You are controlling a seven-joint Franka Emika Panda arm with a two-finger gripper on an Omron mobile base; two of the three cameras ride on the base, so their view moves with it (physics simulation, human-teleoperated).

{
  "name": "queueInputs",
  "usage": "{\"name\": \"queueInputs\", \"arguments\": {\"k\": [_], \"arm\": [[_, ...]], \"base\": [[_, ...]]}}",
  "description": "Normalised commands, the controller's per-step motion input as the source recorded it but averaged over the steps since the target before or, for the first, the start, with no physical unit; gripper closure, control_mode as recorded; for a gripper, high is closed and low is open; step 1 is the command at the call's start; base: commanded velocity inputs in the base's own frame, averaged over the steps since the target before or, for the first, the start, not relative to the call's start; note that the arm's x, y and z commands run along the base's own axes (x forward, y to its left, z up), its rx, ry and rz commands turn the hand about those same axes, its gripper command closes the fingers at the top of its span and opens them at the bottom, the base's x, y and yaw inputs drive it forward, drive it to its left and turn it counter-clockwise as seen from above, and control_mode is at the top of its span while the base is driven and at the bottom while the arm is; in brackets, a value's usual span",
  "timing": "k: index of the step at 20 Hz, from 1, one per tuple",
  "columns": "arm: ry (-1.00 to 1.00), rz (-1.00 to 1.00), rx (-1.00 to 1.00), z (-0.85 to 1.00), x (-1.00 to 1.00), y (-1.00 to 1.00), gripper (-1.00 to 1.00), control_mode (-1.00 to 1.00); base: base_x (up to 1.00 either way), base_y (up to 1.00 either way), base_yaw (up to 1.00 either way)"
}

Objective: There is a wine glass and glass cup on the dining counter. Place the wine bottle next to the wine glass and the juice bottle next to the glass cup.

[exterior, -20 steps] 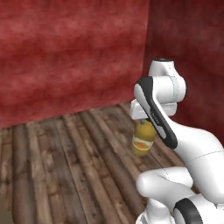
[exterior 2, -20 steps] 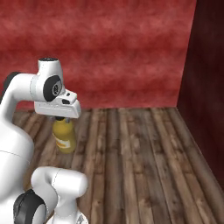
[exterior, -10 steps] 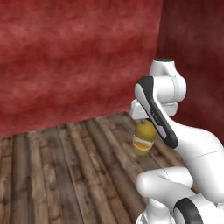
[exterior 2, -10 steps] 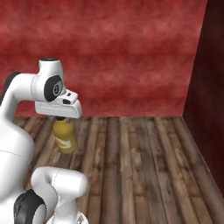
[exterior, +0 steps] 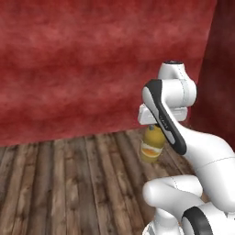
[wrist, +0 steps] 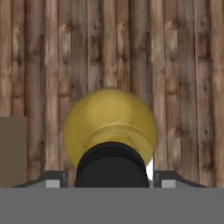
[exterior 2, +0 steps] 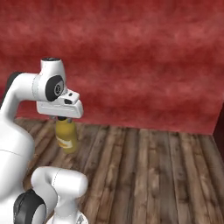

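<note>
The juice bottle (exterior: 152, 148), squat and yellow-orange with a black cap, hangs upright in the air above the floor. My gripper (exterior: 154, 130) is shut on its neck just under the hand. In the right base view the juice bottle (exterior 2: 66, 137) hangs below the gripper (exterior 2: 64, 120). Looking straight down in the hand view, the black cap sits between the fingertips of the gripper (wrist: 111, 179) and the juice bottle's (wrist: 109, 116) round body shows below it. The wine glass, the glass cup, the wine bottle and the dining counter are out of view.
A red wall (exterior: 92, 69) stands ahead, meeting a darker wall (exterior: 225, 69) at a corner on the right. Wooden plank floor (exterior 2: 153, 175) spreads below. A flat brown patch (wrist: 12, 151) lies at the left edge of the hand view.
The whole scene has slid sideways in both base views, with the wall corner moving right, so the camera has moved. The bottle stays in the gripper in the same pose.
</note>
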Motion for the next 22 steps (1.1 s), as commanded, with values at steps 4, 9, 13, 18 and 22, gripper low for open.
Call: {"name": "queueInputs", "arguments": {"k": [4,9,13,18,22], "arm": [[0.00,0.00,0.00,0.00,0.00,0.00,1.00,1.00],[0.00,0.00,0.00,0.00,0.00,0.00,1.00,1.00],[0.00,0.00,0.00,0.00,0.00,0.00,1.00,1.00],[0.00,0.00,0.00,0.00,0.00,0.00,1.00,1.00],[0.00,0.00,0.00,0.00,0.00,0.00,1.00,1.00]], "base": [[0.67,-0.10,0.39],[0.69,-0.12,0.34],[0.64,-0.11,0.38],[0.61,-0.11,0.43],[0.53,-0.09,0.53]]}}
